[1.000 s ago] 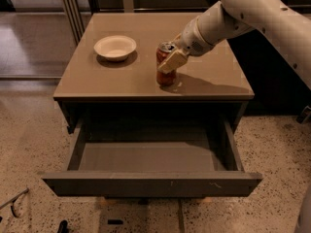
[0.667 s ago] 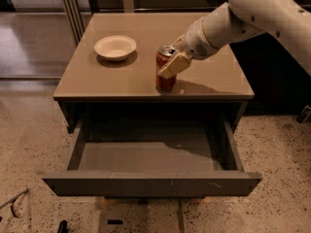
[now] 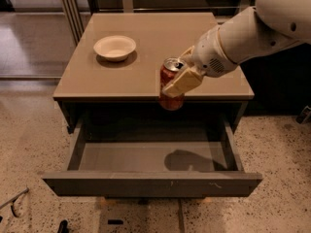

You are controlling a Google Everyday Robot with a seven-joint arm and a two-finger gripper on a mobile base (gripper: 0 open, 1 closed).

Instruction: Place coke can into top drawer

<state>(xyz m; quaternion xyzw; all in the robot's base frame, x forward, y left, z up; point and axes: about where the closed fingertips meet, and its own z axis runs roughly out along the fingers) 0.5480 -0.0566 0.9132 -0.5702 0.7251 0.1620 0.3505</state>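
Note:
The coke can is red-brown with a silver top. It hangs upright in the air at the front edge of the cabinet top, above the back of the open top drawer. My gripper is shut on the can from its right side, with a tan finger across its upper half. The white arm reaches in from the upper right. The drawer is pulled out wide, dark grey inside, and holds nothing. A shadow of the can and arm lies on the drawer floor at right.
A white bowl sits on the tan cabinet top at the left. Metal posts stand at the back left. Speckled floor surrounds the cabinet, with cables at the lower left.
The gripper has lifted the coke can off the cabinet top and carried it forward, over the front edge to above the open drawer.

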